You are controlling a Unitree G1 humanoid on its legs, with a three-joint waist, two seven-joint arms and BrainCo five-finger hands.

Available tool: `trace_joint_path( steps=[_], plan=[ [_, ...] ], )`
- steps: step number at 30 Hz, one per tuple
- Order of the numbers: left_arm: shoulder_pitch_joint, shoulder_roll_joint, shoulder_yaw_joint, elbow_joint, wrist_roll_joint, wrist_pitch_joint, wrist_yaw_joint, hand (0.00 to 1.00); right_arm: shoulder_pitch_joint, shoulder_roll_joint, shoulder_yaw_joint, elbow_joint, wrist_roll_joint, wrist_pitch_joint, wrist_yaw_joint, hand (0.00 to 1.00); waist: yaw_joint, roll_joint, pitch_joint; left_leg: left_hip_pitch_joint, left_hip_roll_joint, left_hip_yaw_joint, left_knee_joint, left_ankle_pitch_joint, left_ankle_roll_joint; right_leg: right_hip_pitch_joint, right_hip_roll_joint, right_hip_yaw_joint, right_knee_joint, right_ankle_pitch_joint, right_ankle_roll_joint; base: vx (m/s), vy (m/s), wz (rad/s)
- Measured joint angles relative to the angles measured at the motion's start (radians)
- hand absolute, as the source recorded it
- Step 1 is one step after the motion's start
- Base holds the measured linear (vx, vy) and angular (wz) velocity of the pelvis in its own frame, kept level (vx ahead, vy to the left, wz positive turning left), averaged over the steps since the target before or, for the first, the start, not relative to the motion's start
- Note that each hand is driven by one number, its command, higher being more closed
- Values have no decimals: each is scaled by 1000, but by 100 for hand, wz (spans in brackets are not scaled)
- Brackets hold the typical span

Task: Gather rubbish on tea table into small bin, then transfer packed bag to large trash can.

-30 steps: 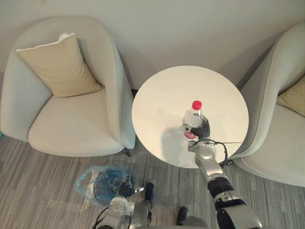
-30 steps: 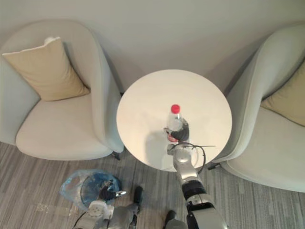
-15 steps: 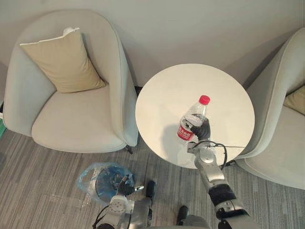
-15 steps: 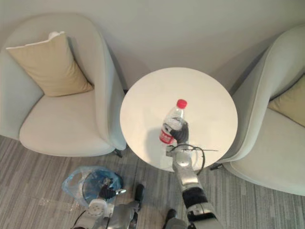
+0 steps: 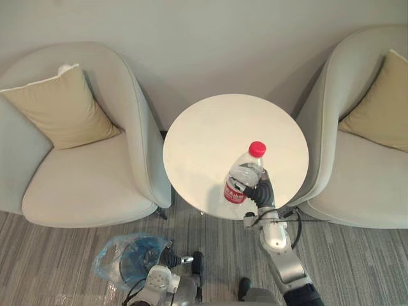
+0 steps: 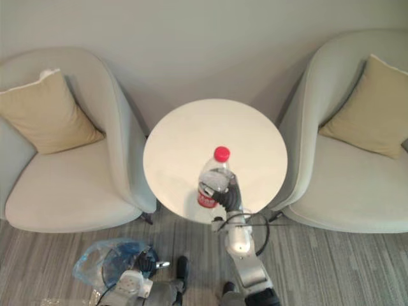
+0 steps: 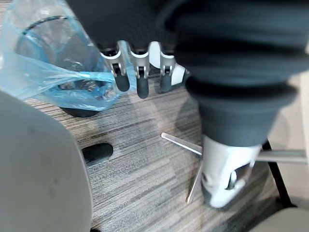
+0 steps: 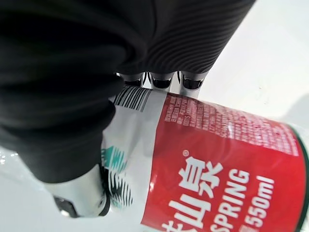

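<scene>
A clear plastic bottle with a red cap (image 5: 243,180) is held tilted over the near edge of the round white table (image 5: 210,137). The fingers of the right hand (image 5: 262,191) are curled tightly round it. White writing is seen on its red label. The left hand (image 7: 138,77) is seen low down with loose, empty fingers, near the small dark bin lined with a blue plastic bag (image 5: 131,258) on the floor.

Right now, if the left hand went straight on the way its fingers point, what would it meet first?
Most likely the grey carpet beside the small bin: the left wrist view shows the left hand pointing at it. Depth is unclear; the blue plastic bag might come first.
</scene>
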Motion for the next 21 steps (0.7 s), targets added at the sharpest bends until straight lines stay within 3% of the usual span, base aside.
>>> trace_joint_path(
  steps=[7, 10, 12, 13, 14, 15, 16, 17, 18, 19, 20, 21],
  plan=[
    [2, -1, -23, 25, 0, -2, 1, 0, 50, -1, 54, 0, -31, 0, 16, 100, -3, 2, -30, 12, 1, -9, 11, 0, 0, 26, 4, -8, -13, 11, -2, -54, -13, 3],
    [-7, -5, -42, 22, 0, -6, 0, 0, 22, -18, 58, 1, -32, 0, 8, 100, -1, 13, -28, -89, 1, -54, 115, -16, -3, 2, 11, -61, 9, 11, -5, -94, -14, 53],
    [-7, -6, -43, -6, 0, -11, 0, 0, -52, -26, 60, 5, -37, 1, -12, 100, 3, 32, -21, -192, 9, -54, 240, -14, -6, -38, 33, -63, 31, 18, -21, -205, -31, 55],
    [-3, -10, -47, -21, 0, -18, 0, 0, -110, -40, 61, 8, -53, 1, -23, 100, 9, 48, -14, -216, 13, -66, 242, 18, -49, -47, 54, -64, 15, 34, -53, -249, -29, 51],
    [-4, -9, -49, -23, 0, -17, -1, 0, -130, -44, 59, 8, -62, 0, -24, 100, 1, 42, -13, -216, 19, -39, 247, -9, -39, -51, 29, -92, 4, 42, -59, -224, 9, 52],
    [-7, -14, -46, -26, 1, -15, -2, 0, -154, -48, 54, 11, -67, 1, -25, 100, 3, 50, -15, -247, 56, 68, 425, -125, 47, -74, 21, -124, 25, 48, -67, -245, 24, 36],
    [0, -15, -45, -30, 2, -16, -2, 0, -160, -47, 56, 11, -67, 0, -27, 100, 2, 51, -18, -240, 104, 183, 597, -223, 68, -87, 10, -136, 42, 52, -72, -221, 28, 44],
    [19, -29, -37, -27, 19, -14, -2, 0, -150, -48, 58, 11, -67, -1, -31, 100, -8, 58, -25, -168, 180, 293, 689, -292, 43, -81, -4, -163, 42, 67, -71, -187, 23, 46],
    [26, -39, -37, -23, 30, -14, -2, 0, -142, -49, 54, 11, -66, 0, -34, 100, -21, 64, -30, -130, 212, 326, 696, -304, 25, -83, -9, -177, 43, 70, -70, -99, 99, 76],
    [38, -55, -38, -18, 49, -11, -2, 0, -132, -50, 43, 12, -66, 1, -38, 100, -47, 75, -37, -66, 260, 361, 669, -312, 3, -91, -21, -210, 58, 72, -66, -146, 169, 107],
    [49, -74, -63, -18, 75, -11, -3, 0, -127, -51, 19, 12, -66, 1, -45, 100, -63, 90, -49, 0, 298, 384, 556, -286, -44, -128, -39, -261, 93, 75, -61, -172, 190, 107],
    [49, -79, -75, -19, 82, -11, -4, 0, -128, -51, 8, 12, -66, 1, -45, 100, -66, 96, -54, 18, 297, 379, 497, -284, -68, -141, -45, -278, 100, 79, -54, -211, 250, 101]
  ],
)
